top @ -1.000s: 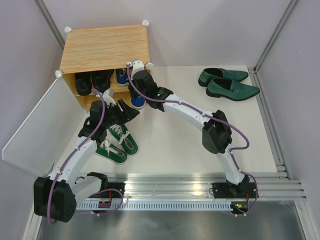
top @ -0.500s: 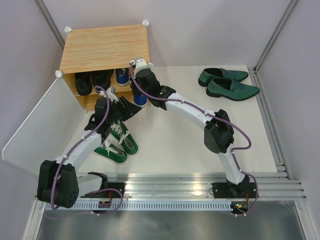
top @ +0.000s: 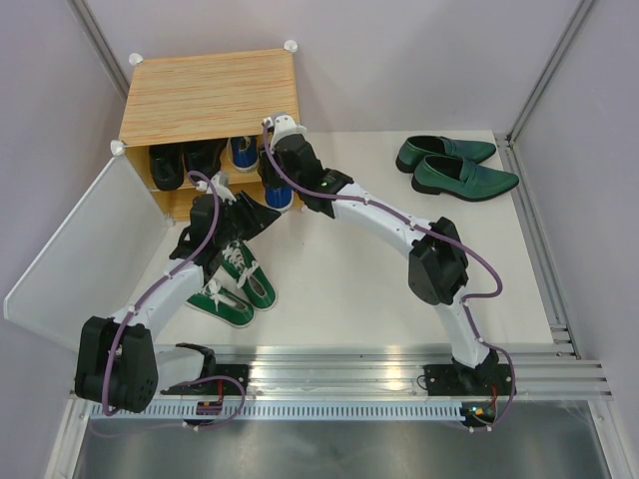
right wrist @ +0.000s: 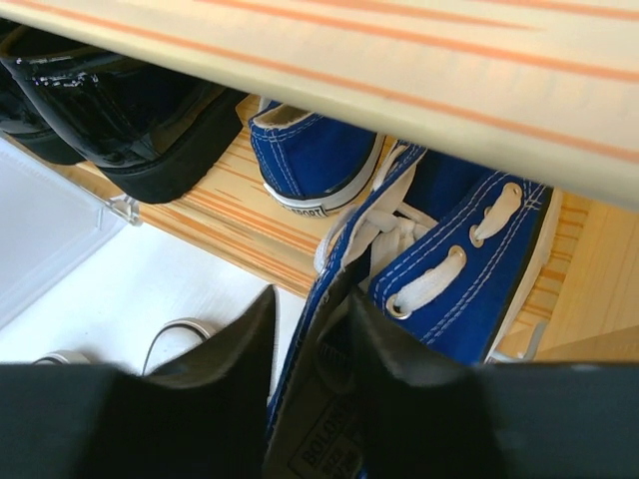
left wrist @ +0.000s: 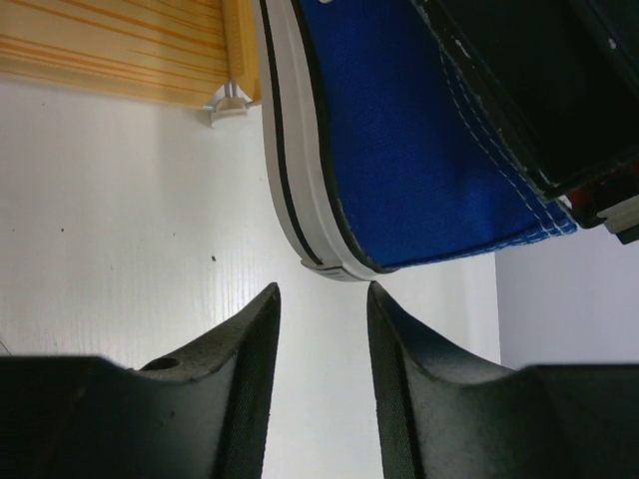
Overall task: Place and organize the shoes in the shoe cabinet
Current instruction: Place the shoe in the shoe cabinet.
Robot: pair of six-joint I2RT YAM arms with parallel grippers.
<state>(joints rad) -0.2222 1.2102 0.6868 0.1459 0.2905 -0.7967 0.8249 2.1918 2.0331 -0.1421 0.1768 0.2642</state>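
Observation:
The shoe cabinet (top: 210, 95) stands at the back left with its frosted door (top: 70, 249) swung open. Black boots (top: 165, 165) and one blue sneaker (top: 243, 153) sit inside. My right gripper (top: 277, 178) is opening around the second blue sneaker (top: 281, 198) at the cabinet's front edge. In the right wrist view the gripper (right wrist: 312, 299) straddles the side wall of this sneaker (right wrist: 469, 259), one finger inside. My left gripper (top: 267, 213) is open and empty. In the left wrist view the gripper (left wrist: 321, 294) sits just short of the sneaker's white sole (left wrist: 300, 200). Green sneakers (top: 235, 284) lie on the table.
The dark-green loafers (top: 454, 165) lie side by side at the back right of the white table. A white corner connector (left wrist: 225, 100) and the wood edge (left wrist: 120, 45) of the cabinet lie beside the sneaker. The other blue sneaker (right wrist: 315, 165) and a boot (right wrist: 110, 110) fill the shelf behind.
My left arm has swung toward the cabinet, bringing its open gripper up to the blue sneaker. My right gripper has pushed the sneaker slightly further toward the cabinet.

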